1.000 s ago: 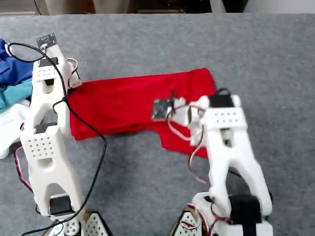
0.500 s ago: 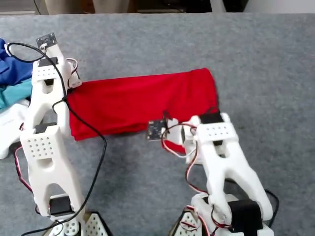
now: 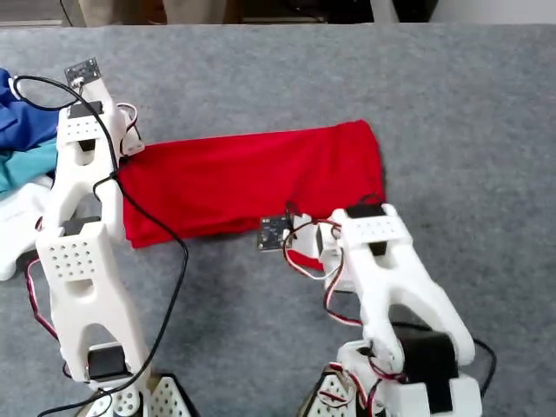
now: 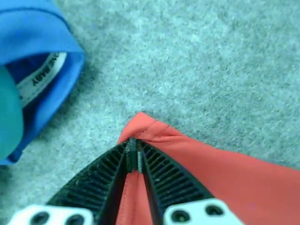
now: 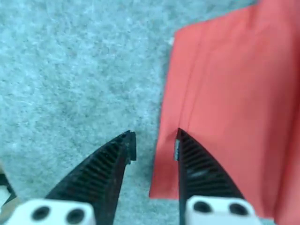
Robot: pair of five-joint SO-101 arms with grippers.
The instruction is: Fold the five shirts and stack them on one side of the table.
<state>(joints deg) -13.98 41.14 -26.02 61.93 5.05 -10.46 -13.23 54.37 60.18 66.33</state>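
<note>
A red shirt point(image 3: 252, 178) lies folded into a long band across the middle of the grey table. My left gripper point(image 4: 133, 157) is shut on the band's far left corner, pinching a pointed fold of the red shirt point(image 4: 197, 164); in the high view the left gripper point(image 3: 130, 146) sits at that corner. My right gripper point(image 5: 154, 140) is open at the near edge of the red shirt point(image 5: 225, 93), one finger point(image 5: 187, 154) over the hem and the other over bare table. The right arm point(image 3: 382, 261) hides the cloth's near right part.
A pile of other shirts lies at the table's left edge: blue point(image 3: 22, 117), teal point(image 3: 22, 165) and white point(image 3: 16, 221). The blue shirt point(image 4: 42, 70) lies close to the left gripper. Grey table point(image 3: 469, 104) spreads to the right and behind.
The right arm has drawn back toward the near side, from over the red shirt to its near edge. The left arm and the shirt's left end have stayed put.
</note>
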